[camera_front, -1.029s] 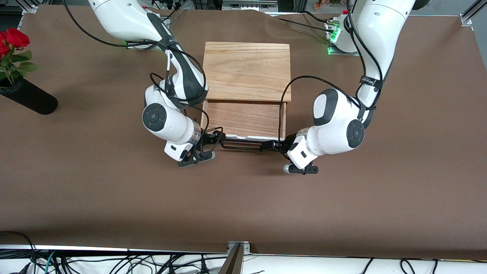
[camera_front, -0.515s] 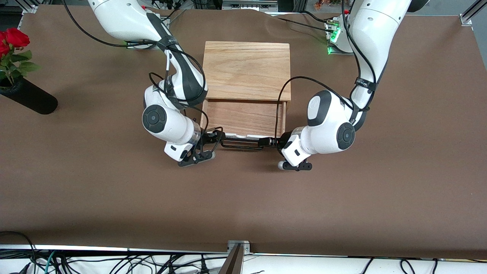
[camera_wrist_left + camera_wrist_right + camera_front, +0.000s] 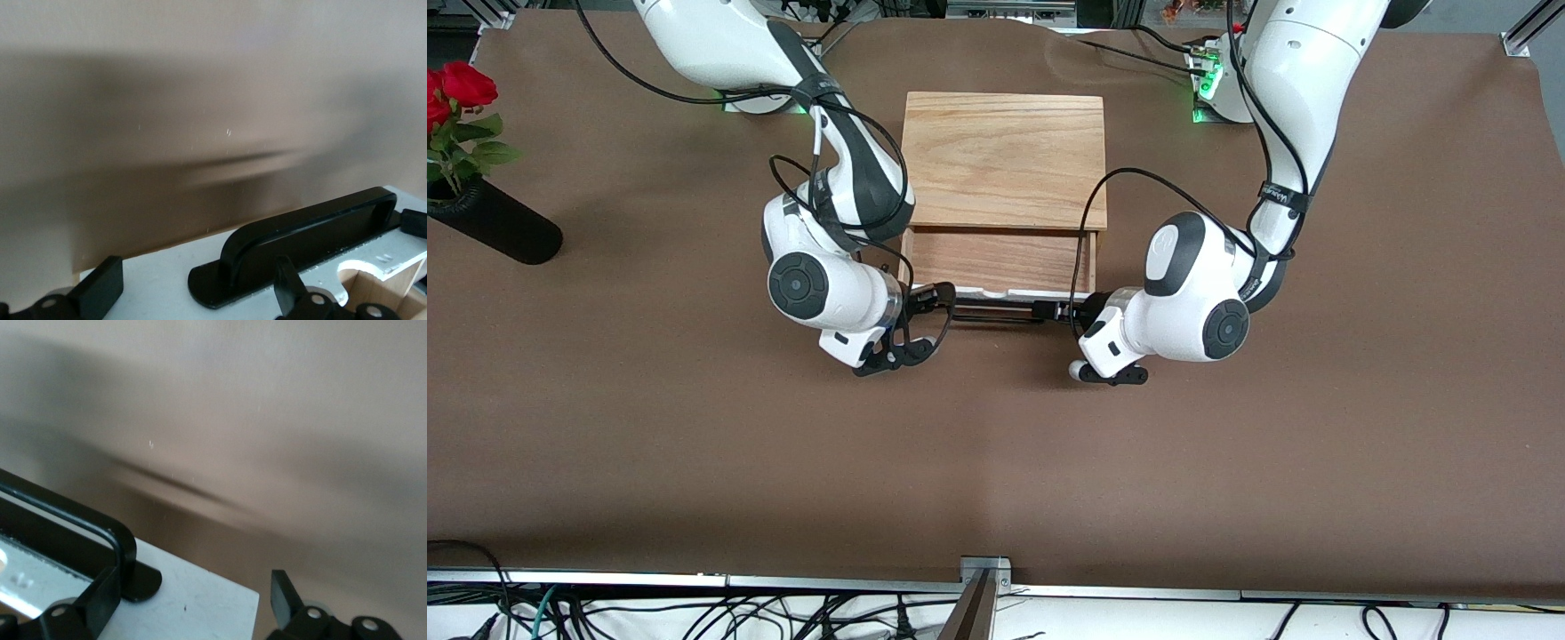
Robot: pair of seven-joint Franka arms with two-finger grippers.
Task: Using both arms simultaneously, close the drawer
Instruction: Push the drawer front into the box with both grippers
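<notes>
The light-wood box (image 3: pixel 1005 156) stands mid-table with the drawer (image 3: pixel 996 260) partly pulled out toward the front camera. Its white front panel (image 3: pixel 996 294) carries the thin black handle (image 3: pixel 996 313). My right gripper (image 3: pixel 927 300) is open at the panel's end toward the right arm's side. In the right wrist view (image 3: pixel 193 605) its fingers (image 3: pixel 100 600) straddle that end of the panel (image 3: pixel 200 607), beside the handle's foot (image 3: pixel 137 580). My left gripper (image 3: pixel 1060 310) is open at the panel's other end. In the left wrist view (image 3: pixel 197 297) its fingers (image 3: pixel 101 288) straddle the panel (image 3: pixel 153 283) and the handle (image 3: pixel 307 230).
A black vase (image 3: pixel 498 233) with red roses (image 3: pixel 458 89) lies at the right arm's end of the table. A green-lit unit (image 3: pixel 1208 84) sits by the left arm's base. Brown cloth (image 3: pixel 996 462) covers the table.
The drawer has slid part of the way into the box. Both grippers have moved with its front panel toward the box, and less of the tray shows.
</notes>
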